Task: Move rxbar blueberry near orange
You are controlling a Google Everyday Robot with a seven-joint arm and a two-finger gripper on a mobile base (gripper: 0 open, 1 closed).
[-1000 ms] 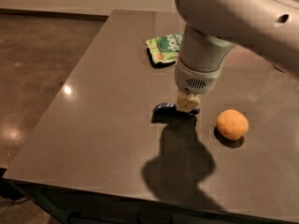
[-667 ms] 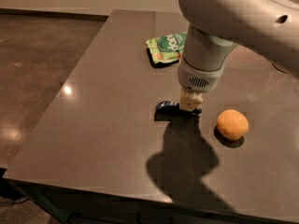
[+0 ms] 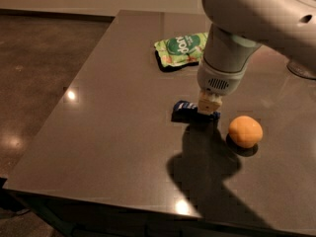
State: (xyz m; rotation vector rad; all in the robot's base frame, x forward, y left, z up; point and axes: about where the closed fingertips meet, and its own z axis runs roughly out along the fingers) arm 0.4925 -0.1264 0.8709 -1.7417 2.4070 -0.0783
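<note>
The rxbar blueberry, a small dark blue bar with white lettering, lies on the dark table. My gripper comes down from above and is opening over the bar's right end, hiding that end. The orange sits on the table to the right of the gripper and slightly nearer the front, a short gap away.
A light-green snack pouch lies at the back of the table behind the gripper. The arm's large white body fills the upper right. The table's left and front edges drop to a shiny floor.
The gripper and the blue bar have moved together a little to the right, towards the orange. The orange and the pouch have not moved.
</note>
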